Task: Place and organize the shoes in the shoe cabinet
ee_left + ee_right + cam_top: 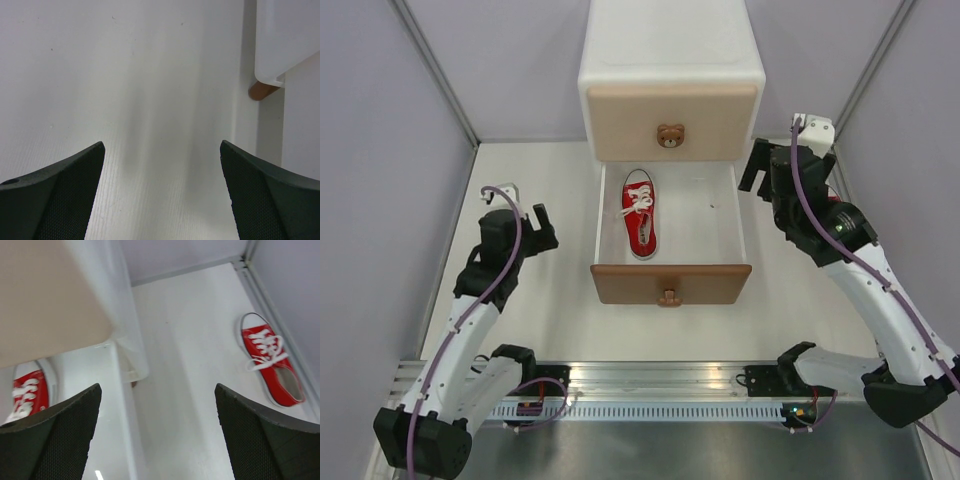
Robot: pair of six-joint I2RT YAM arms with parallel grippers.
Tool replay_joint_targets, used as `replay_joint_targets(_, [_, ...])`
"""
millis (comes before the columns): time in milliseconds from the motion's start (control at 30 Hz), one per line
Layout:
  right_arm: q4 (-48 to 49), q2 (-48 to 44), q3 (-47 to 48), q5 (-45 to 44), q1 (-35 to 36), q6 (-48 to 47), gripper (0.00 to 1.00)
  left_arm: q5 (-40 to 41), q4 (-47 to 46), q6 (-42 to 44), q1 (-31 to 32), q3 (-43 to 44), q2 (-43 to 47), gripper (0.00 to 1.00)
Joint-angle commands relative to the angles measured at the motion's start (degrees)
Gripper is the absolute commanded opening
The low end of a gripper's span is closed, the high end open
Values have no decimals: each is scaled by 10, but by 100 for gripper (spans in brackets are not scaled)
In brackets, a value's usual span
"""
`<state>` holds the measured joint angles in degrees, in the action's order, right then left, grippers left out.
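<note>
Red canvas pair, half stowed
Left gripper (162, 150) and right gripper (157, 390) gape wide, empty. One red shoe (640, 212) lies in the open brown drawer (741, 230); its mate (270, 365) sits beside the cabinet (670, 55), seemingly light and soft: pinch across its sole.

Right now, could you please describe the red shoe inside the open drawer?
The red shoe is a canvas-looking sneaker with white laces, toe cap and sole. It lies upright, alone, in the left half of the open lower drawer, toe toward the cabinet, heel toward the brown front. Nothing else touches it.
</note>
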<state>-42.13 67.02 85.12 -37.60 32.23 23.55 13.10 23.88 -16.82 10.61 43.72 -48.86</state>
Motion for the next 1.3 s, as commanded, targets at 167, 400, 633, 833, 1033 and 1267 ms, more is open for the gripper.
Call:
replay_joint_targets(167, [10,-13,-78,17,-179,-16,98,-28,21,6,-2,-2,66,99])
replay_joint_targets(400, [69,1,-149,114,-347,27,98,-41,24,10,-2,-24,89,99])
replay_joint_targets(633, [121,64,-209,152,-458,76,98,-34,16,23,-2,-36,88,99])
replay_joint_targets(833, [149,138,-211,177,-515,104,97,-23,12,30,6,-39,92,99])
replay_joint_targets(1033, [170,202,-209,213,-525,88,96,-12,12,35,18,-41,93,99])
replay_joint_targets(1267, [173,265,-206,219,-533,62,94,-7,12,36,21,-41,95,99])
